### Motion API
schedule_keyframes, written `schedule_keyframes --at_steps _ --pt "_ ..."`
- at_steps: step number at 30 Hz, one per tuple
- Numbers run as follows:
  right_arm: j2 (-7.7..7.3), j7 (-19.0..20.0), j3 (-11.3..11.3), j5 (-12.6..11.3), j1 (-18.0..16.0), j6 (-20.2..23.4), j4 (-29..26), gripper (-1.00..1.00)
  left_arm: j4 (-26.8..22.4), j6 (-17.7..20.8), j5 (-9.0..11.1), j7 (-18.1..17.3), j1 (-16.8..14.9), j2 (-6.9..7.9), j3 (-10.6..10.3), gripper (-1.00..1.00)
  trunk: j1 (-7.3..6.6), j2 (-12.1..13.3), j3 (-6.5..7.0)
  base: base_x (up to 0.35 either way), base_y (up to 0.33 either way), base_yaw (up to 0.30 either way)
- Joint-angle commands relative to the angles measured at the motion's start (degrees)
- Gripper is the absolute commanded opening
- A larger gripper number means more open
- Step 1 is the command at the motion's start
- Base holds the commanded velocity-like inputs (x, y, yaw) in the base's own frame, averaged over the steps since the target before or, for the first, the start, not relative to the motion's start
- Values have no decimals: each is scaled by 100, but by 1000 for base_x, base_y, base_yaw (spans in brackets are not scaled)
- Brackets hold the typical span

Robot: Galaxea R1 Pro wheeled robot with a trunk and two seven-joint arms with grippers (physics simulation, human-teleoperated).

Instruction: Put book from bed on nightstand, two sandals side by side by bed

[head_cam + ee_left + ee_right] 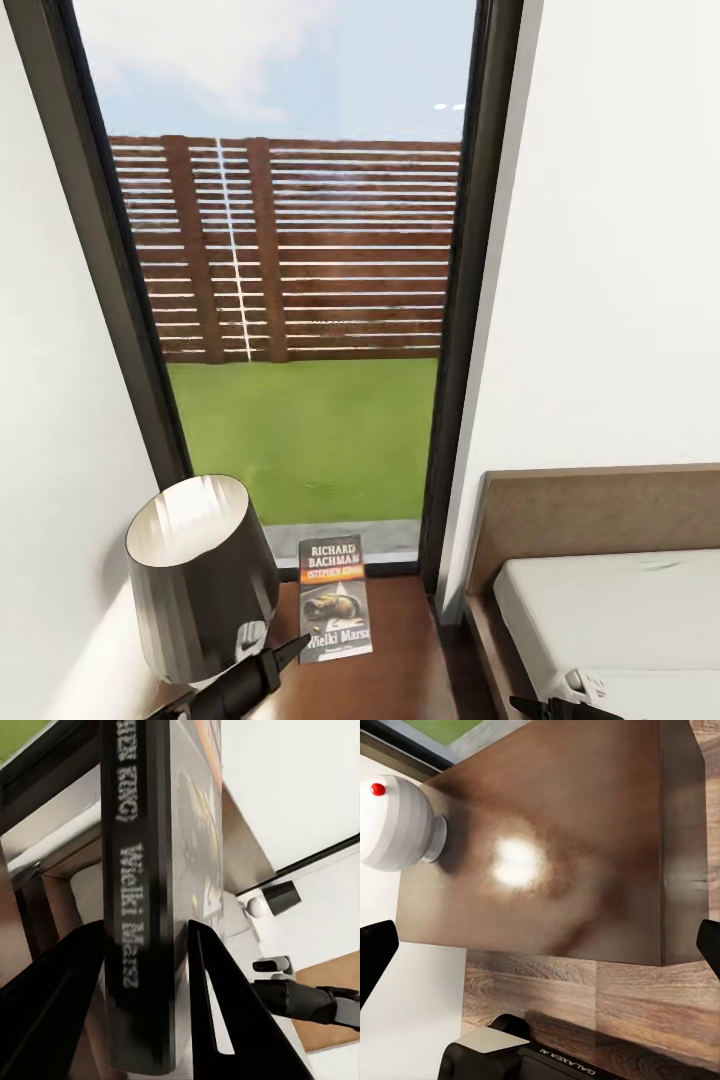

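While the left end effector (142, 967) grips the book (335, 597) by its spine edge, fingers shut on it, the placing step is in hand: book flat over the nightstand (400, 650). Next move likely calls for lowering it flat and releasing. Lamp (200, 580) crowds the left; window (300, 300) behind; bed (610, 610) just right. Right end effector (540, 967) spread wide, empty, above the nightstand.
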Motion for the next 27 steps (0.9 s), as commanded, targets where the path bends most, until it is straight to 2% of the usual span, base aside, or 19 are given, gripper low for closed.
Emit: schedule_keyframes --at_steps 1,7,11,17,21,24,26,27 --pt "-2 17 35 -61 -3 56 -4 100 22 63 38 8 -4 -2 5 -100 0 -5 -7 0 0 0" --pt "-2 28 35 -67 -3 61 -4 100 409 66 61 52 -4 2 15 -100 0 -5 -7 0 0 0" --pt "-2 26 35 -68 -3 61 -4 100 662 100 221 55 -4 0 16 -100 0 -5 -7 0 0 0" --pt "-2 34 35 -68 -3 62 -4 100 781 707 395 74 -4 -4 15 -100 0 -5 -7 0 0 0" --pt "-2 27 35 -68 -3 63 -4 100 777 859 436 398 -4 -28 21 -100 0 -5 -7 0 0 0" --pt "-2 27 35 -68 -3 60 -4 100 767 881 451 720 -4 -131 27 -100 0 -5 -7 0 0 0" --pt "-2 26 35 -68 -3 59 -4 100 764 888 584 850 -4 -191 29 -100 0 -5 -7 0 0 0" --pt "-2 26 35 -68 -3 60 -4 100 759 893 800 911 -5 -208 30 -100 0 -5 -7 0 0 0"
